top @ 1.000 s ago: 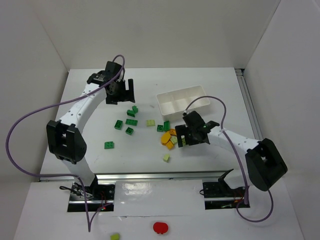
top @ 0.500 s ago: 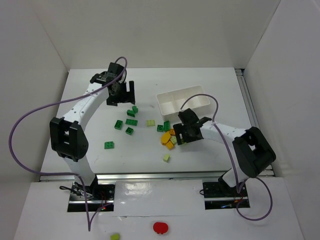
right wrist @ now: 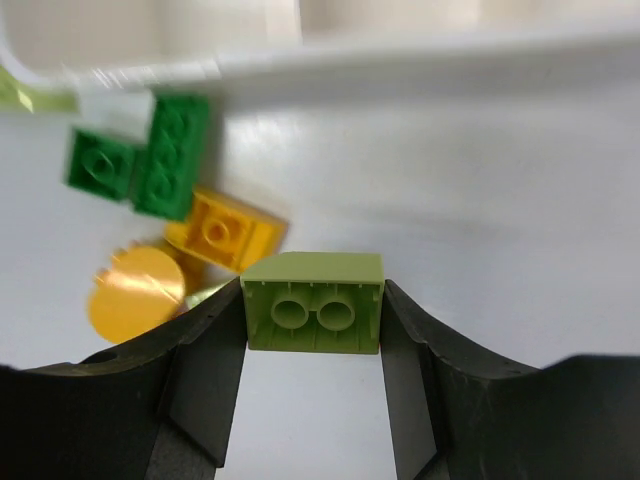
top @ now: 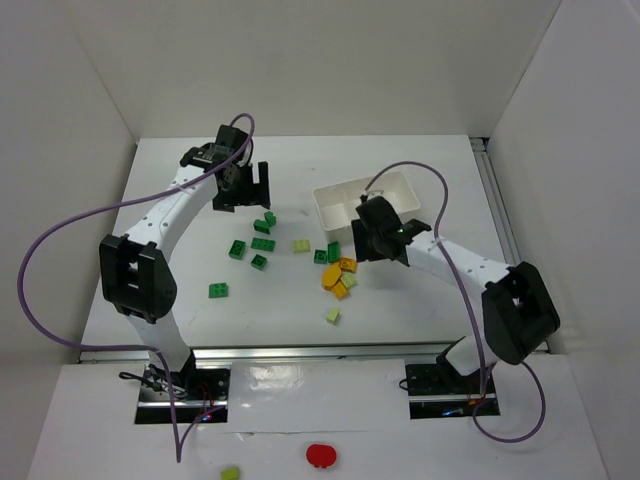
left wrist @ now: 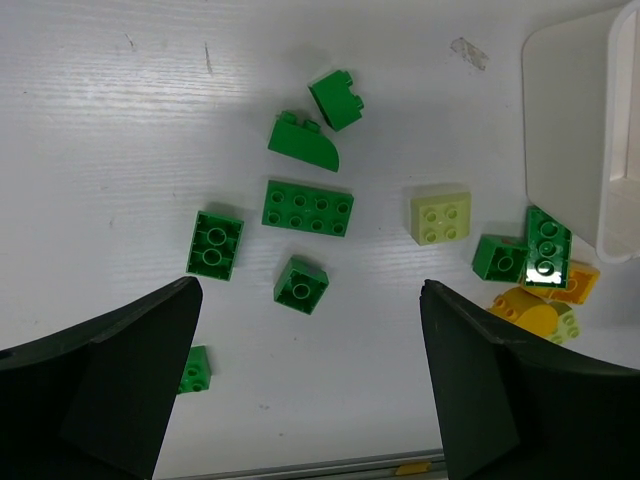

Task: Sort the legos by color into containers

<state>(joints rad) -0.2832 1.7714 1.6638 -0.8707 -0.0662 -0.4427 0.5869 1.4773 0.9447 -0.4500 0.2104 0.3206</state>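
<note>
My right gripper point(right wrist: 312, 300) is shut on a pale yellow-green lego point(right wrist: 312, 302), lifted off the table. In the top view this gripper point(top: 378, 236) hangs at the near rim of the white tray point(top: 322, 208). Orange legos point(right wrist: 222, 232) and dark green ones point(right wrist: 168, 155) lie just below and left of it. My left gripper point(left wrist: 310, 288) hangs open above several dark green legos point(left wrist: 308, 207); it shows in the top view too point(top: 250, 186). A pale legos piece point(left wrist: 441, 215) lies right of them. The tray's corner point(left wrist: 560, 130) is at the upper right of the left wrist view.
Single bricks lie apart: a green one point(top: 218, 290) at the left and a pale one point(top: 332, 315) near the front rail point(top: 320, 352). A red round object point(top: 321, 455) and a pale brick point(top: 230, 472) sit off the table, below the arm bases.
My right gripper closed on the pale yellow-green brick at the orange pile and carried it up toward the tray. The left arm has barely moved.
</note>
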